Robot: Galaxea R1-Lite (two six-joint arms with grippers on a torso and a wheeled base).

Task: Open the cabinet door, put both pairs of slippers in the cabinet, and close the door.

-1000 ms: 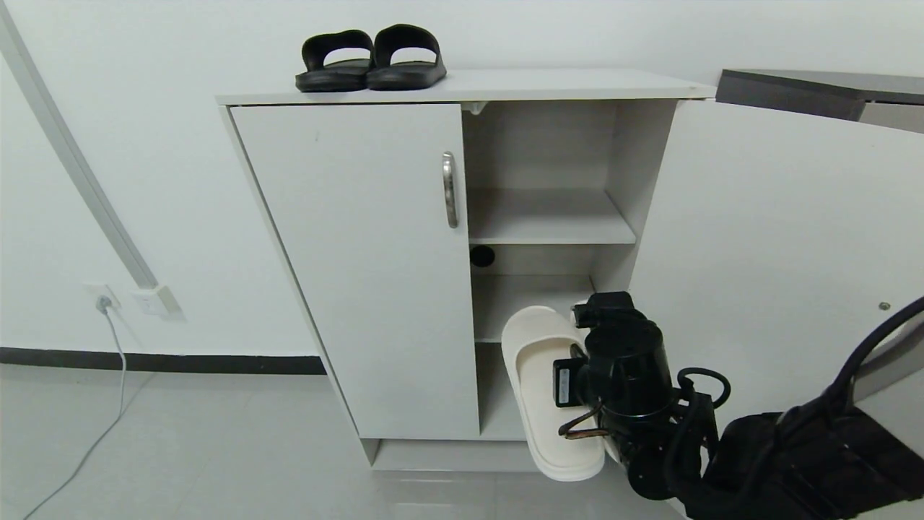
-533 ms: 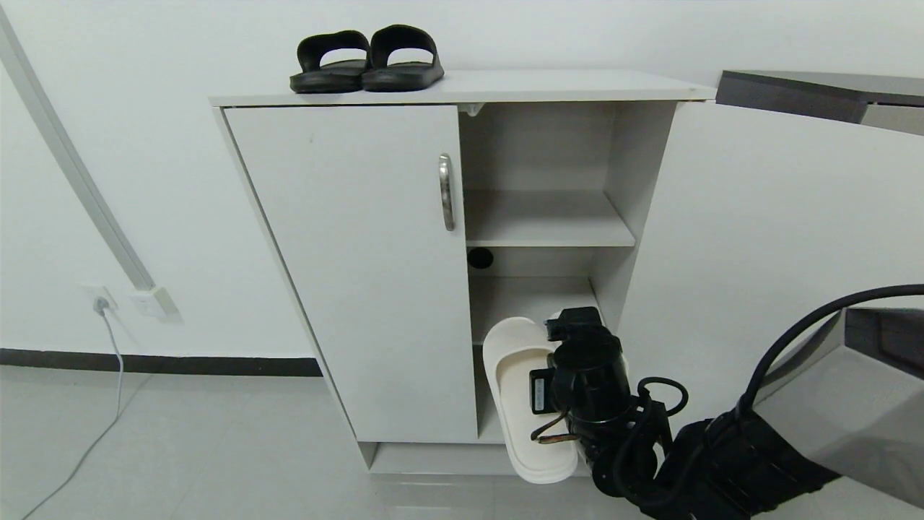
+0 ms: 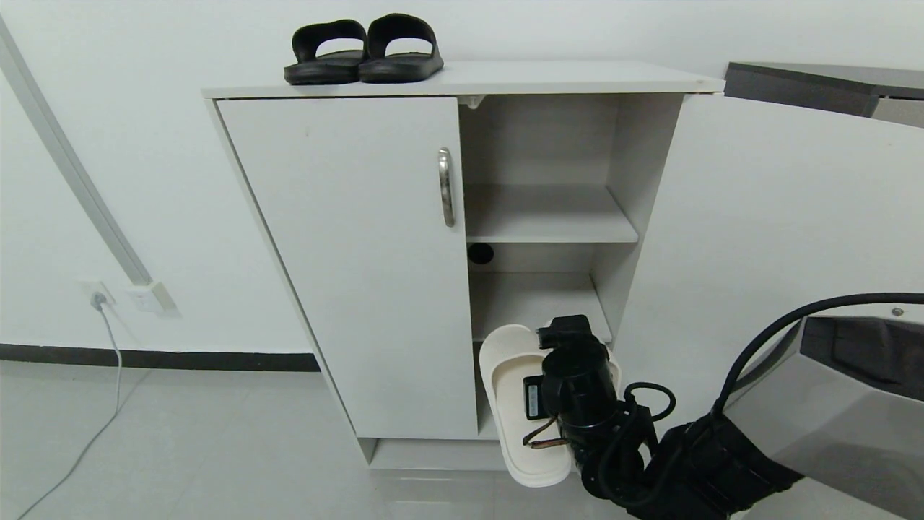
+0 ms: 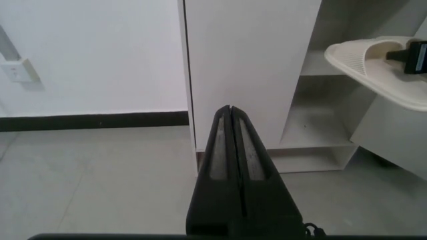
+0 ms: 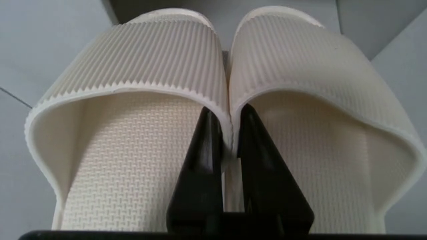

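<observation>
**Slippers held at the open cabinet**

Head view first: the cabinet (image 3: 462, 76) is standing against the wall with its left door (image 3: 346, 267) shut, metal handle (image 3: 446, 188) at the inner edge, and its right door (image 3: 765, 238) swinging wide open. Two bare shelves are showing inside. The black slippers (image 3: 364, 50) are sitting side by side on the cabinet top, near its left end. Down low, the right arm is holding the white slippers (image 3: 516, 404) just in front of the open right half, at the level of the lowest compartment. They are being held roughly level with their toe ends toward the cabinet.

Over to the left wrist view: the left gripper (image 4: 231, 117) is hovering above the grey floor (image 4: 100, 180), well apart from the cabinet, fingers pressed flat together and carrying nothing. One white slipper (image 4: 380, 63) is poking in at the edge, in front of the open compartment.

Now the right wrist view: the right gripper (image 5: 231, 127) is clenching the pair where the two straps meet. Its dark fingers (image 5: 208, 143) are pinching the inner edges of both ribbed straps together. The white slippers (image 5: 133, 113) are lying side by side, touching each other.
</observation>
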